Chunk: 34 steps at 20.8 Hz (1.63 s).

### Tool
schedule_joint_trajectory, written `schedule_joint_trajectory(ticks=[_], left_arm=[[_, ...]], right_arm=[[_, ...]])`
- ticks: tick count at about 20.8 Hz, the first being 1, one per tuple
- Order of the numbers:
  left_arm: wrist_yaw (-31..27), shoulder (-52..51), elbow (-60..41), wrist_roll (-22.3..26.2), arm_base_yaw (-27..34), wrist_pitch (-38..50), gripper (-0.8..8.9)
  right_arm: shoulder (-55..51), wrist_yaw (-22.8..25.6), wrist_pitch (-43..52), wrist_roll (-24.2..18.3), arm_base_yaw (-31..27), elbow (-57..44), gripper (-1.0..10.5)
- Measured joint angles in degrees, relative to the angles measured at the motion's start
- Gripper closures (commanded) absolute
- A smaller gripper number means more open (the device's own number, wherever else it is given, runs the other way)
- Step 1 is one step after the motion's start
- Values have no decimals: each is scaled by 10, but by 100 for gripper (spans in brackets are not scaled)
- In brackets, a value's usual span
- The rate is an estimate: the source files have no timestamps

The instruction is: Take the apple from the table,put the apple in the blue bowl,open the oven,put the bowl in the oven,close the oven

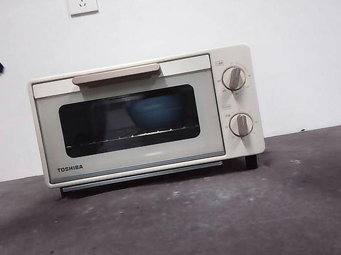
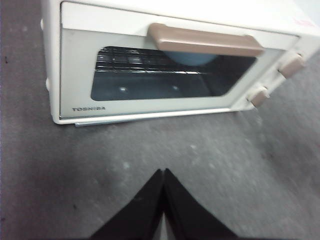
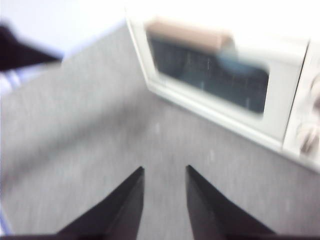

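Bare table [image 1: 187,229]; oven [image 1: 147,116] shut, blue bowl [image 1: 157,113] inside; left gripper [image 2: 163,172] closed; right gripper [image 3: 164,170] open

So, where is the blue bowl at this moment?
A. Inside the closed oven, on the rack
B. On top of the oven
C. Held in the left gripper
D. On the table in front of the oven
A: the blue bowl shows through the dark window of the oven, on the wire rack, with the door shut.

One oven [image 1: 147,116], one blue bowl [image 1: 157,113], two knobs [image 1: 234,78].
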Motion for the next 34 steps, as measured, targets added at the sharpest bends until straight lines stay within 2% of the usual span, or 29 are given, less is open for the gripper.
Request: schedule_joint_trajectory(ticks=[4, 11, 16, 30, 34], left_arm=[[-19, -46, 0, 5, -19, -36, 806], [-21, -66, 0, 9, -24, -50, 806], [-21, -66, 0, 9, -24, -50, 806], [-21, -66, 0, 9, -24, -50, 806], [-24, -66, 0, 40, -24, -31, 806]], right_arm=[[-19, 3, 33, 0, 0, -31, 947], [-33, 19, 40, 0, 0, -36, 943], [-33, 63, 39, 0, 0, -36, 943], [-33, 64, 39, 0, 0, -36, 943], [-33, 64, 39, 0, 0, -36, 943]])
